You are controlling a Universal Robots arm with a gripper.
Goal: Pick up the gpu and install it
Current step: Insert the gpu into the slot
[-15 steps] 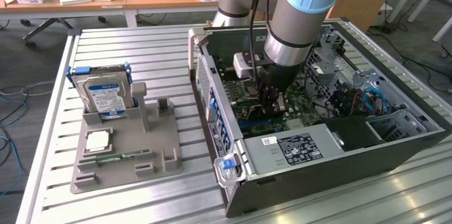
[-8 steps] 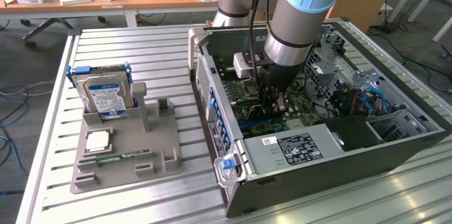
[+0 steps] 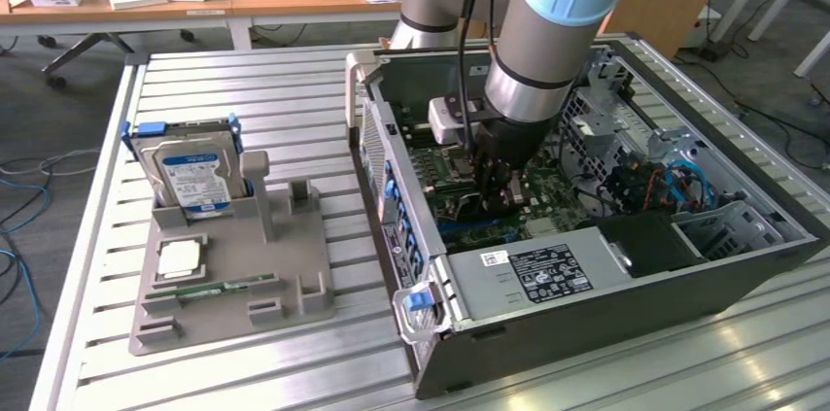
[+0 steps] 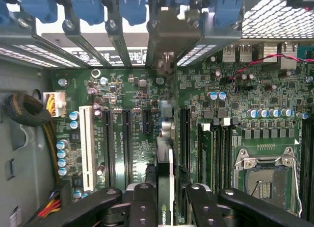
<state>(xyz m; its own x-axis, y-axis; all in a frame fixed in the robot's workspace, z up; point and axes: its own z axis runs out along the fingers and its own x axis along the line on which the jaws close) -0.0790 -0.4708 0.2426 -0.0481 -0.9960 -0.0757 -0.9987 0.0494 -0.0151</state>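
Observation:
The gpu [image 4: 166, 153] shows edge-on in the wrist view, standing upright on the green motherboard [image 4: 127, 94] among the black expansion slots. Its silver end bracket [image 4: 167, 40] lies against the case's rear slot openings. My gripper [image 4: 170, 207] straddles the card's near end, one black finger [image 4: 142, 202] on each side, shut on it. In the exterior view my gripper [image 3: 500, 199] reaches straight down into the open computer case [image 3: 674, 304], low over the motherboard, and the arm covers the card.
A grey fixture plate [image 3: 233, 265] at the exterior view's left holds a silver hard drive [image 3: 194, 173], a processor chip [image 3: 179, 257] and a narrow memory stick [image 3: 214, 287]. Inside the case are the power supply [image 3: 538, 270], an open processor socket [image 4: 265, 180] and a white slot [image 4: 88, 138].

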